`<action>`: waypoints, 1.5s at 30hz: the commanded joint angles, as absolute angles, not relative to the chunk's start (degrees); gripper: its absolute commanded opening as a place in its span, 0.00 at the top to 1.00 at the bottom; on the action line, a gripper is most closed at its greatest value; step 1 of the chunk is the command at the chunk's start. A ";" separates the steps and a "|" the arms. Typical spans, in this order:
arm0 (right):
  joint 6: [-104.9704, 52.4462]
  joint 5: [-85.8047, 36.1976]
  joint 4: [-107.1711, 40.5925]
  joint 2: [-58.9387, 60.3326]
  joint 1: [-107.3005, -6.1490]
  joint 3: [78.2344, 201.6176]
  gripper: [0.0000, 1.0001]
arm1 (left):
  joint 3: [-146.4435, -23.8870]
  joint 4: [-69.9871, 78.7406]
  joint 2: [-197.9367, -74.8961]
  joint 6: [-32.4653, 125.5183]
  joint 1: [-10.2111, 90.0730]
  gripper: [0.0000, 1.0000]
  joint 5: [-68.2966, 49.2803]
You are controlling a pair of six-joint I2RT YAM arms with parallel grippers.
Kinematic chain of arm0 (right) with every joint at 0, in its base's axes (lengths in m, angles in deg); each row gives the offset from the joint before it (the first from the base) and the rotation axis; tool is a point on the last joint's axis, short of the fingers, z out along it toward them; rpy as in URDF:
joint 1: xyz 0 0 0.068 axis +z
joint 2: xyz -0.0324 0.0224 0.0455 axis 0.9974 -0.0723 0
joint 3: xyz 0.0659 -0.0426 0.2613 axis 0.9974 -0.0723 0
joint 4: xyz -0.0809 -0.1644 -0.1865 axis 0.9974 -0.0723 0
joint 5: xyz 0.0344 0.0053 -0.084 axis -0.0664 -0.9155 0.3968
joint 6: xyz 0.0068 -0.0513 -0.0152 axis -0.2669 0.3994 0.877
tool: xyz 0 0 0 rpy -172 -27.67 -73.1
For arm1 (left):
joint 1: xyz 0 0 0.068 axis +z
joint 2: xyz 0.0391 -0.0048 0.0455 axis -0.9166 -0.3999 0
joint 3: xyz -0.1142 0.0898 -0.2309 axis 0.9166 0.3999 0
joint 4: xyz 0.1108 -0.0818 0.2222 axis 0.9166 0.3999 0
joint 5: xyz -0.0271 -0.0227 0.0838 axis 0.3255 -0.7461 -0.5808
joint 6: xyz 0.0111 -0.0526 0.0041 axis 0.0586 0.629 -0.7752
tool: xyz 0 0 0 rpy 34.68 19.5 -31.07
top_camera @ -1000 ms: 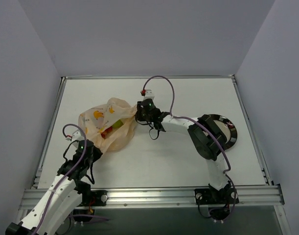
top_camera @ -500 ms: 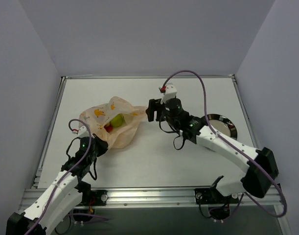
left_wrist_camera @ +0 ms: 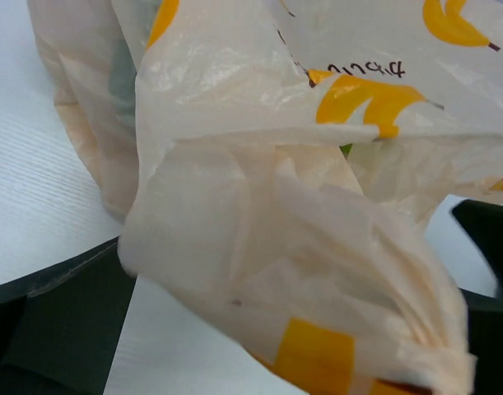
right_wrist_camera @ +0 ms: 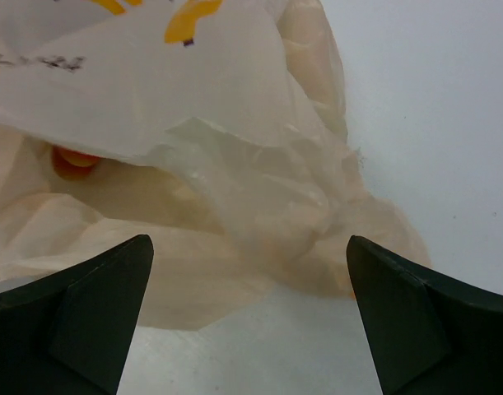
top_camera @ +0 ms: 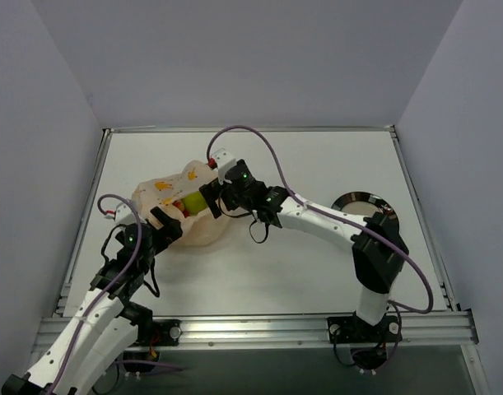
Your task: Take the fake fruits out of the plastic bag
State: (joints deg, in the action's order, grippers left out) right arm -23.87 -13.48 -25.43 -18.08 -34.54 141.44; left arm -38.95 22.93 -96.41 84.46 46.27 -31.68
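You've got the plastic bag (top_camera: 197,234) left of surface centre, fake fruits (top_camera: 193,202) inside. Your left end effector (top_camera: 167,222) and right end effector (top_camera: 211,200) are both spread, flanking its mouth, likely lining up a grab.

Bag left of centre, plate at the right.
The bag (top_camera: 165,191) is laid on the table (top_camera: 317,156), left of centre, and fruits (top_camera: 193,202) are seen inside it. The plate (top_camera: 347,198) is set well apart to the right, partly hidden behind the right arm. The left gripper (top_camera: 167,220) is placed at the bag's near-left edge, the right gripper (top_camera: 211,200) at its right side.
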 commanded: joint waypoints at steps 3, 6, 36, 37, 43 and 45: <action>-16.64 -9.43 -26.37 -26.39 -37.51 149.54 0.00 | -44.11 22.40 -105.03 83.20 46.30 0.06 -35.44; -16.90 -11.18 -25.93 -31.92 -38.92 154.28 0.00 | -45.25 17.39 -109.52 82.15 46.30 0.06 -36.30; -34.57 -32.89 -9.40 -37.51 -43.58 166.34 1.00 | -52.71 -4.96 -115.43 80.73 51.31 0.98 -25.00; -34.13 -32.98 -9.84 -35.75 -43.32 165.72 1.00 | -53.33 -4.25 -113.15 81.00 51.31 0.98 -23.93; -35.97 -36.49 -13.45 -25.37 -42.96 163.70 1.00 | -58.78 2.08 -105.76 81.79 51.23 0.98 -19.53; -37.02 -38.16 -13.45 -22.82 -42.87 163.00 1.00 | -60.10 3.57 -104.35 81.27 51.23 0.98 -19.44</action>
State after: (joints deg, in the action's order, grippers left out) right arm -35.13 -34.00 -15.28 -28.61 -43.37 163.84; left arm -56.15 0.98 -106.90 80.73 51.38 -22.24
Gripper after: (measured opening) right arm 0.005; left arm 0.028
